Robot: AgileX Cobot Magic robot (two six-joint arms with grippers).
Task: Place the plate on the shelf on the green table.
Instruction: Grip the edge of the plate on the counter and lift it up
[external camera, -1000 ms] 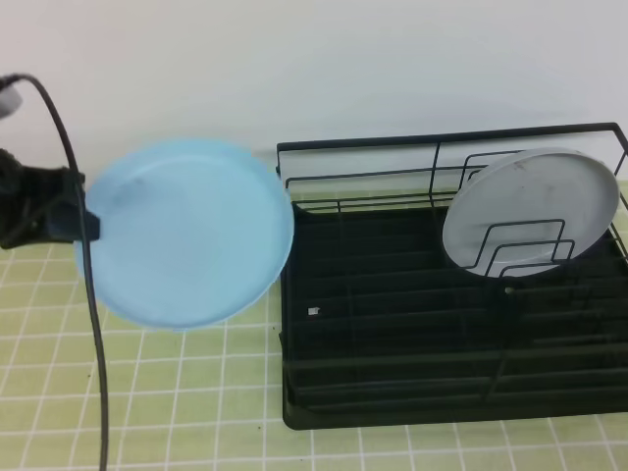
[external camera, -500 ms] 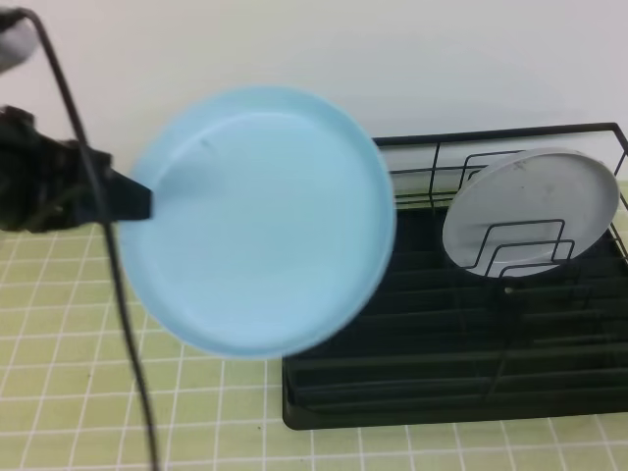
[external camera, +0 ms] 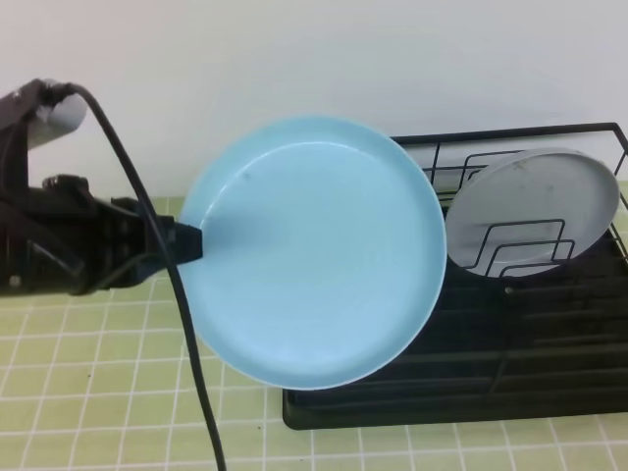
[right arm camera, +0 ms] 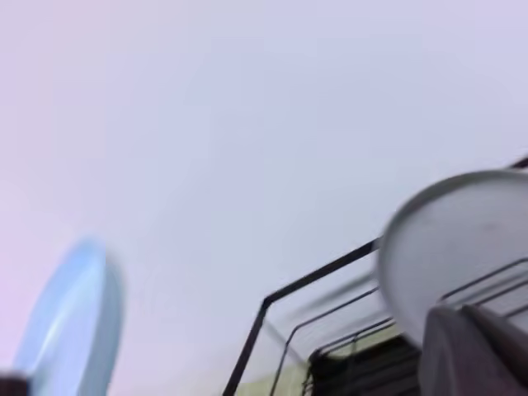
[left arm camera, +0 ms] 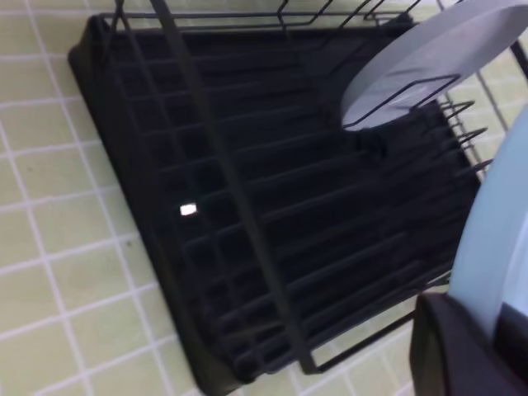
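Observation:
The light blue plate [external camera: 314, 250] hangs in the air, tilted up with its face toward the camera, and it covers the left part of the black wire shelf [external camera: 549, 378]. My left gripper [external camera: 191, 242] is shut on the plate's left rim. In the left wrist view the plate's edge [left arm camera: 495, 239] rises from the dark fingers [left arm camera: 458, 351], with the shelf's tray [left arm camera: 272, 206] below. My right gripper [right arm camera: 474, 351] is shut and holds nothing; it looks at the wall, with the plate [right arm camera: 70, 322] seen edge-on at the left.
A grey-white plate [external camera: 535, 211] stands upright in the shelf's dividers at the back right, also seen as the grey-white plate [left arm camera: 429, 62] from the left wrist. The green table [external camera: 98, 392] spreads left of and in front of the shelf. A black cable [external camera: 177, 304] hangs from the left arm.
The left arm has carried the plate to the right, from beside the shelf to in front of its left half, and the arm shows further into view.

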